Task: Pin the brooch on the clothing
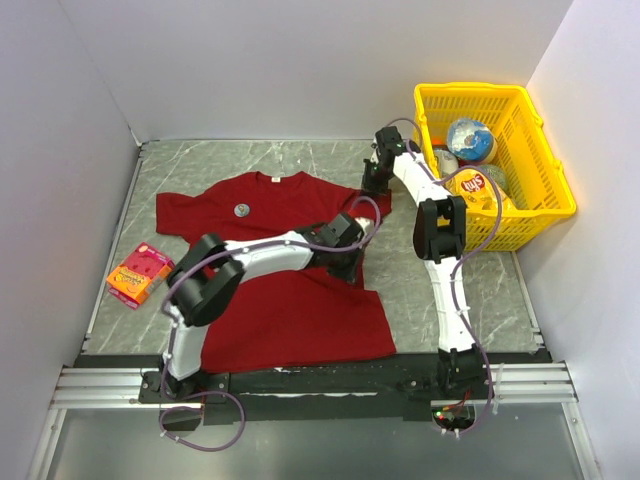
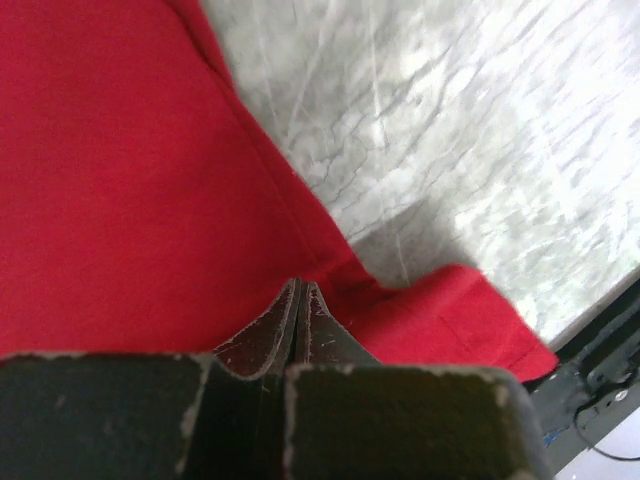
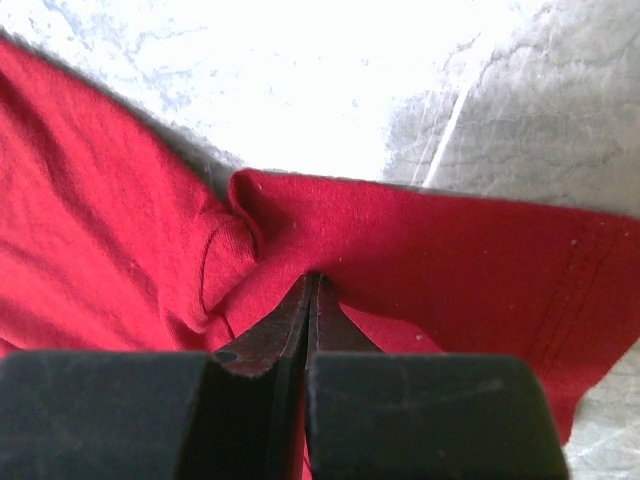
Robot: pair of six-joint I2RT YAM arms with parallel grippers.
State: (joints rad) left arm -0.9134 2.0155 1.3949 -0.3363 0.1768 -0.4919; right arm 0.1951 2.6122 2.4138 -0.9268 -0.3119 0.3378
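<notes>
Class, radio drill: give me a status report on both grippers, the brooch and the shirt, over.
Left gripper shut, tips near side edge of shirt. Right gripper shut at sleeve. Brooch on chest, unheld. Nothing covers it.

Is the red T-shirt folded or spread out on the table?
Spread out. In the top view the T-shirt lies flat with both sleeves out; only the cloth at the two tools is wrinkled.

Grey marble tabletop [image 1: 250, 160], plain white walls [image 1: 300, 60]
</notes>
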